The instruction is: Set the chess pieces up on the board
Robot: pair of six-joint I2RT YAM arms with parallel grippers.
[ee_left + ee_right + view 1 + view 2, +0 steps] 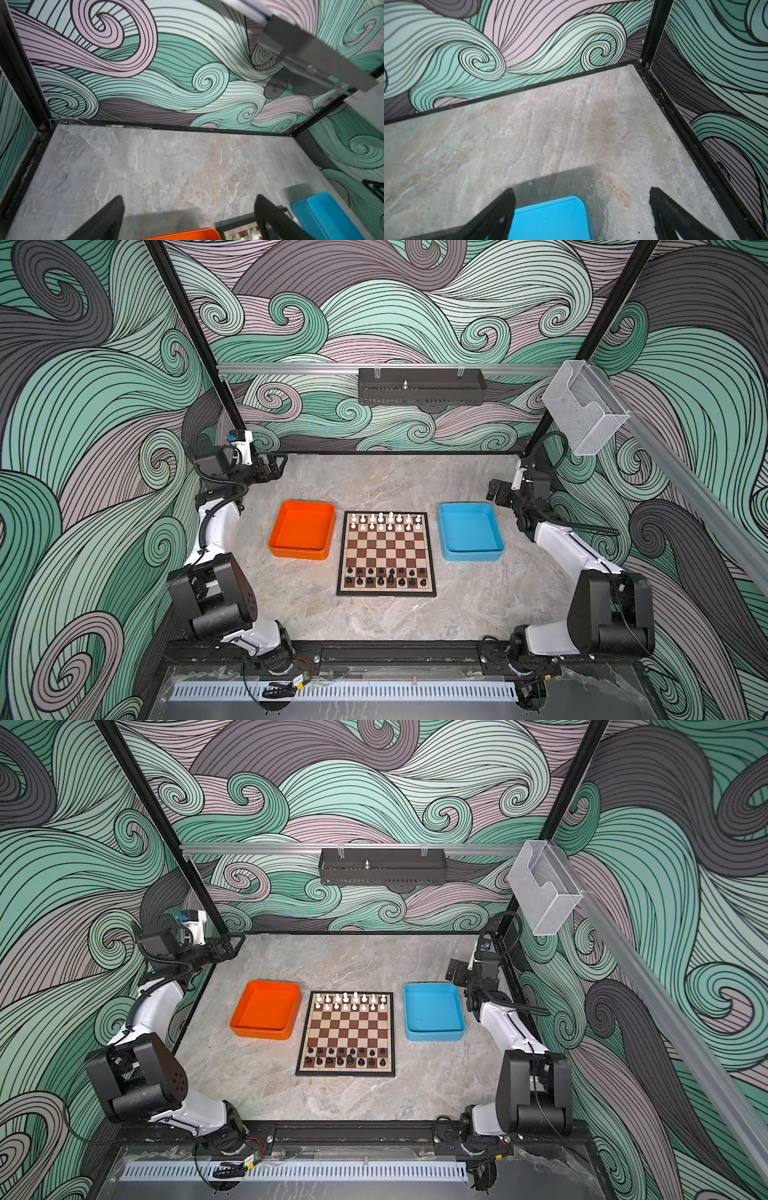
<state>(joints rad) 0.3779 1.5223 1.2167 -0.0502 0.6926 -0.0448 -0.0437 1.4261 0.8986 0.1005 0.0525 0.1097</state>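
- The marble-patterned table (395, 485) carried everything, and we saw it in both top views and across both wrist views.
- The board (386, 549) lay flat near the middle of the table, between the two trays and touching neither. Its middle rows of squares were bare in both top views (345, 1029). In the left wrist view only its far end (239, 230) showed.
- The orange tray (297, 552) sat just left of the board, and we saw nothing in it.
- The blue tray (469, 526) sat just right of the board, and we saw nothing in it either. One corner of it showed in the right wrist view (550, 220).
- The left end effector (282, 466) hung over the table's far left corner, beyond the orange tray and well apart from the board. Its jaws stood spread wide with nothing between them, as the left wrist view (190, 197) showed.
- The right end effector (494, 491) hung near the table's right edge, just beyond the blue tray's far corner. It too was spread wide and held nothing (582, 190).
- The white chess pieces (390, 516) stood upright in two rows along the board's far edge.
- The black chess pieces (390, 577) stood upright in two rows along its near edge. They were too small for us to tell each kind.
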